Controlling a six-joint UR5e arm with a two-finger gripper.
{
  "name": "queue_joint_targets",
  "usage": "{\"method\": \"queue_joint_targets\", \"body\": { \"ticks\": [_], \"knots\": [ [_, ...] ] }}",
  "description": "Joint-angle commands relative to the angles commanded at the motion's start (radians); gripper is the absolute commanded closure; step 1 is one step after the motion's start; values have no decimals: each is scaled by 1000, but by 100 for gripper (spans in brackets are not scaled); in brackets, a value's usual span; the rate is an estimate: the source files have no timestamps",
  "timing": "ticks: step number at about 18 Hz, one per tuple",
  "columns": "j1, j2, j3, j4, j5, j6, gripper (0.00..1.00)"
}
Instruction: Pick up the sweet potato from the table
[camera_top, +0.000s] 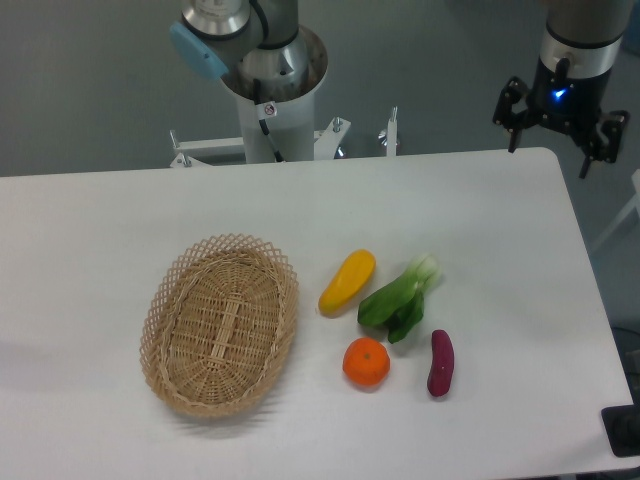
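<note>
The sweet potato (440, 362) is a small dark purple-red oblong lying on the white table (90, 250), right of the orange and below the leafy green. My gripper (549, 144) hangs at the top right, above the table's far right corner, far from the sweet potato. Its two black fingers (513, 120) are spread wide apart and hold nothing.
An oval wicker basket (221, 323) lies left of centre. A yellow squash (347, 280), a bok choy (400, 298) and an orange (366, 362) lie close to the sweet potato. The arm's base column (272, 95) stands at the back edge.
</note>
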Motion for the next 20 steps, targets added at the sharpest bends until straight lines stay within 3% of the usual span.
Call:
{"method": "queue_joint_targets", "body": {
  "ticks": [11, 15, 20],
  "knots": [
    [-21, -5, -17, 2, -23, -89, 0],
    [-55, -17, -29, 32, -23, -173, 0],
    [-121, -77, -31, 100, -28, -365, 0]
  ]
}}
